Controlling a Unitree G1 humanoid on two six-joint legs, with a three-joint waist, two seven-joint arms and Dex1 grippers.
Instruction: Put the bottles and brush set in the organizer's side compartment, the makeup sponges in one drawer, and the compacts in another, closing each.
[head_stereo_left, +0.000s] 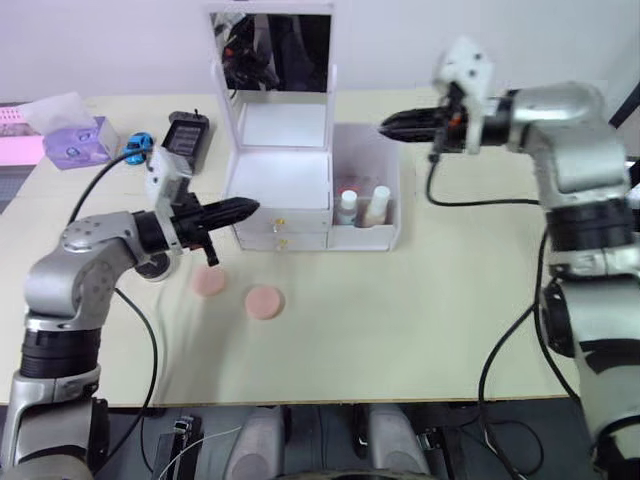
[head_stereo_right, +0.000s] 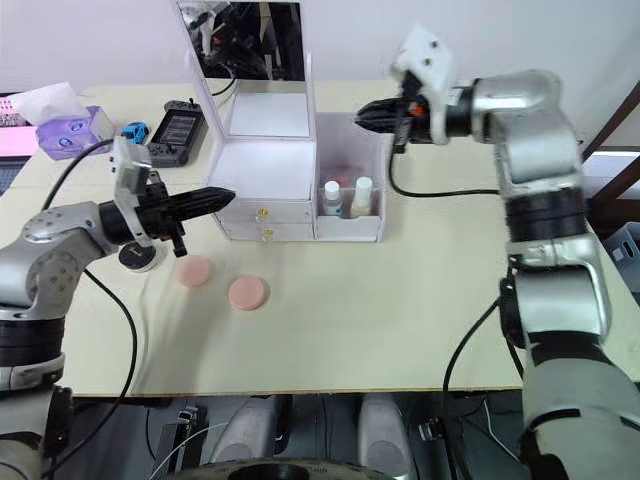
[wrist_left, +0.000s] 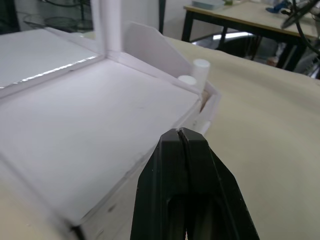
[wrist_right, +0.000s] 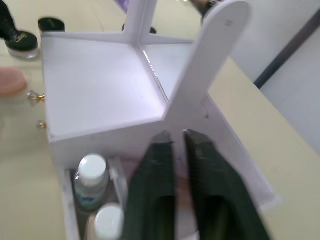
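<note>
the two bottles (head_stereo_left: 362, 205) stood in the side compartment (head_stereo_left: 392, 215) of the organizer (head_stereo_left: 280, 180). two pink makeup sponges (head_stereo_left: 264, 301) lay on the table (head_stereo_left: 420, 320). the left gripper (head_stereo_left: 250, 207) was pressed together by the drawers, and the right gripper (head_stereo_left: 386, 126) was a little spread above the compartment.

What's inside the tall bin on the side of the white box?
Two white-capped bottles stand upright in the side bin. Something pinkish lies behind them, probably the bagged brushes, but the bottles and bin wall hide most of it. The bin's floor is hidden too.
</note>
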